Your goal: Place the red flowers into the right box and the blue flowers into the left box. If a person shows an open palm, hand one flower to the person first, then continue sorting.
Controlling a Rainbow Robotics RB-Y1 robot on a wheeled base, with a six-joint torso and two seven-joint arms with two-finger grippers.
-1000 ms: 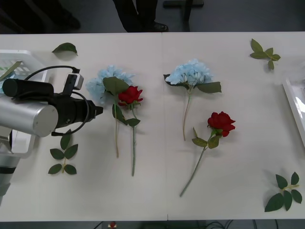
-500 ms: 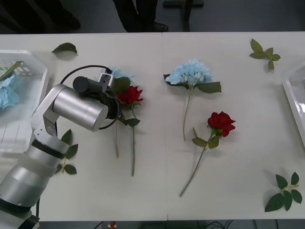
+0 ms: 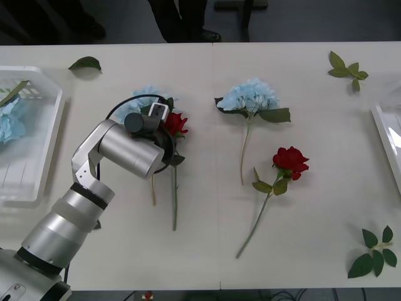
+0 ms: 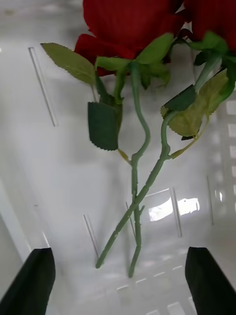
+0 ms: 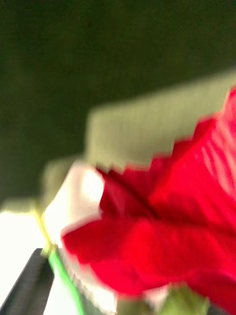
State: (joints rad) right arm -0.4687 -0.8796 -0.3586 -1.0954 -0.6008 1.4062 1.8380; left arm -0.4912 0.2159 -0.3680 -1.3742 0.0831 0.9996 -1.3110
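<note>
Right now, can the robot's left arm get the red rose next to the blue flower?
Probably yes. The left end effector is right over that red rose, which fills its wrist view; nothing seems in the way.

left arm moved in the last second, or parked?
Yes. In the front view the left gripper has swung from beside the left box rightward, now over the red rose and blue flower.

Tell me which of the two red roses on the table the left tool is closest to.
The deep-red rose overlapping the pale blue flower cluster; the left tool is right at its bloom. The other red rose lies apart, farther right.
</note>
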